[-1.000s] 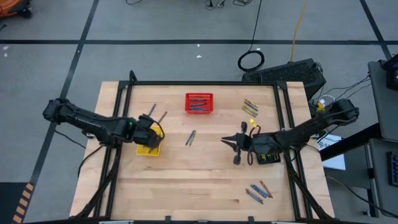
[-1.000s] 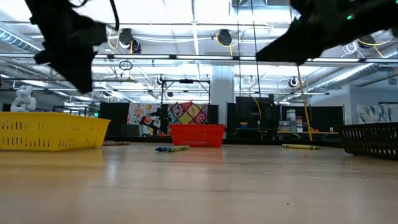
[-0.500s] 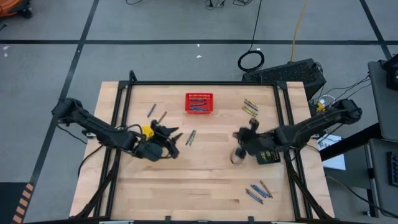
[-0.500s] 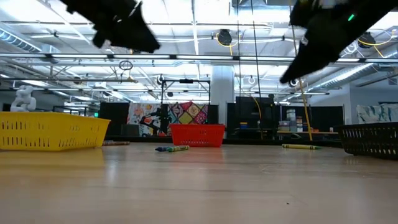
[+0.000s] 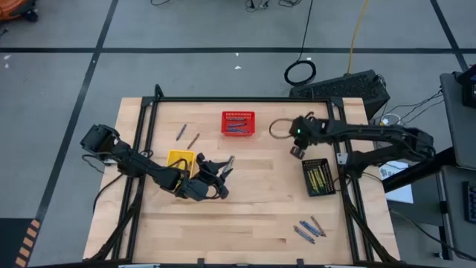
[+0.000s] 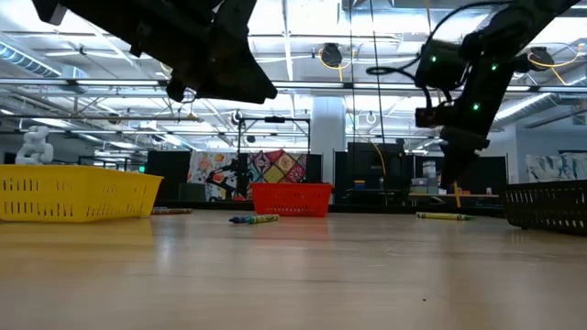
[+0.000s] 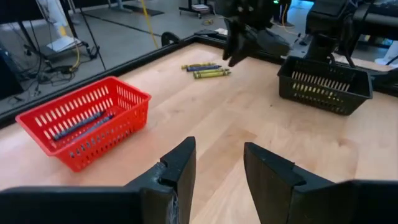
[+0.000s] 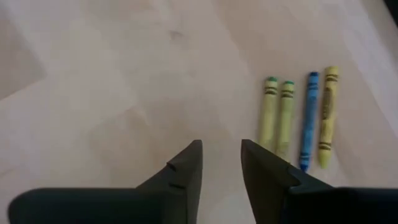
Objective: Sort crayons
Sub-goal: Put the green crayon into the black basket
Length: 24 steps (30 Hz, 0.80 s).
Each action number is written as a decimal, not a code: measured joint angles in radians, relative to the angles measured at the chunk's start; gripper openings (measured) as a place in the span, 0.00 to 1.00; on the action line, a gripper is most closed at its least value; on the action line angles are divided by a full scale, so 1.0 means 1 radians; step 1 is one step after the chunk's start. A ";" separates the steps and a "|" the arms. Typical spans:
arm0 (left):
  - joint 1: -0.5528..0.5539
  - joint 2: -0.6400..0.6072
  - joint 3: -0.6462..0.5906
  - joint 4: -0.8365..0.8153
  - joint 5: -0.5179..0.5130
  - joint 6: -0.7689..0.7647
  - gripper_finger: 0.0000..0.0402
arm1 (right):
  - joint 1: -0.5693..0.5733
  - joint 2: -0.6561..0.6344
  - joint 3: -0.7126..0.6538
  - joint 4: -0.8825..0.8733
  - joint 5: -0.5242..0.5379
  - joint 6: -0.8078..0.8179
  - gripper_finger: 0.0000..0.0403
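Crayons lie in groups on the wooden table. A pair [image 5: 230, 159] lies mid-table, and a bluish and a brownish one [image 5: 187, 136] lie at the far left. A bunch [image 5: 309, 227] lies near the right front. Yellow-green, blue and yellow ones [image 8: 298, 121] lie at the far right. My left gripper [image 7: 217, 155] hovers open beside the mid-table pair [image 6: 255, 219], nearly level, next to the yellow basket [image 5: 181, 159]. My right gripper [image 8: 221, 152] is open, points down above the table by the far-right group, and holds nothing.
A red basket [image 5: 238, 123] with blue crayons stands at the far middle. A black basket [image 5: 317, 176] with crayons stands at the right. A black frame [image 5: 245, 99] runs along the table's far edge. There is bare wood in the near middle.
My left gripper has left the yellow basket and gone toward the table's middle, to the crayon pair, tipping from pointing down to nearly level. My right gripper has swung from mid-table beside the black basket toward the far edge, over the far-right crayons, tipping downward.
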 joint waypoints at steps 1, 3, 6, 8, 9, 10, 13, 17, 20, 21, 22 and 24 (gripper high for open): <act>-0.001 0.000 0.000 -0.001 0.000 -0.002 0.35 | -0.031 0.007 -0.005 0.022 -0.013 -0.013 0.25; -0.002 0.000 0.000 -0.003 0.000 0.004 0.35 | -0.080 0.024 -0.018 0.076 -0.012 -0.017 0.26; -0.002 0.000 0.000 -0.004 0.000 0.018 0.35 | -0.121 0.054 -0.027 0.122 -0.016 -0.020 0.26; -0.002 0.000 0.000 -0.006 0.000 0.018 0.35 | -0.141 0.083 -0.027 0.132 -0.016 -0.036 0.26; -0.002 0.000 0.000 -0.007 0.000 0.018 0.35 | -0.150 0.098 -0.028 0.135 -0.016 -0.045 0.26; -0.002 0.000 0.000 -0.008 0.000 0.018 0.35 | -0.160 0.116 -0.028 0.142 -0.017 -0.057 0.26; -0.002 0.000 0.000 -0.007 0.000 0.019 0.35 | -0.193 0.170 -0.028 0.145 -0.045 -0.099 0.26; -0.002 0.000 0.000 -0.007 0.000 0.019 0.35 | -0.227 0.228 -0.027 0.151 -0.062 -0.125 0.26; -0.002 0.000 0.000 -0.008 0.000 0.019 0.35 | -0.242 0.252 -0.025 0.154 -0.092 -0.141 0.26; -0.002 0.000 0.000 -0.008 0.000 0.019 0.35 | -0.245 0.255 -0.025 0.154 -0.105 -0.146 0.25; -0.002 0.000 0.000 -0.008 0.000 0.019 0.35 | -0.247 0.256 -0.025 0.154 -0.120 -0.155 0.25; -0.002 0.000 0.000 -0.007 0.000 0.019 0.35 | -0.247 0.255 -0.025 0.154 -0.147 -0.173 0.21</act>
